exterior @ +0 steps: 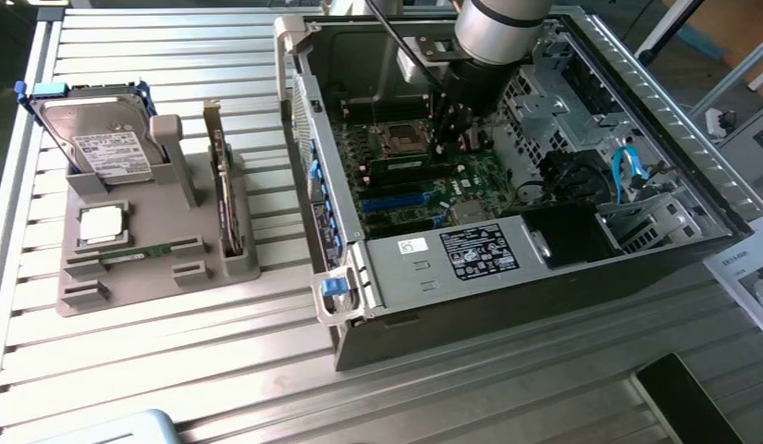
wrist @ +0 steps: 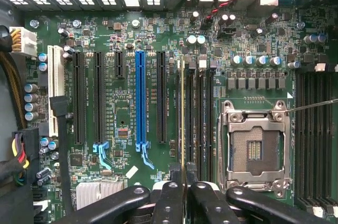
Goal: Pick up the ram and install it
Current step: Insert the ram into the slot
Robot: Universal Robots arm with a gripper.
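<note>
Wrist view: ram [wrist: 183,108] pinched edge-on over the memory slots [wrist: 203,118]

In the exterior view, a grey tray [exterior: 147,277] at 9 o'clock from the open computer case [exterior: 505,319] carries a hard drive [exterior: 104,139] and 1 other green stick [exterior: 153,251]. The arm [exterior: 495,32] reaches down into the case near its 12 o'clock side. On the wrist camera the gripper [wrist: 184,184] pinches the ram, which runs straight out from between the fingers [wrist: 170,197] as a thin line. Its long axis lies parallel to the slots, just beside the CPU socket [wrist: 253,147]. The stick hides the slot under it, so seating cannot be judged; outside, the arm covers the grip.
</note>
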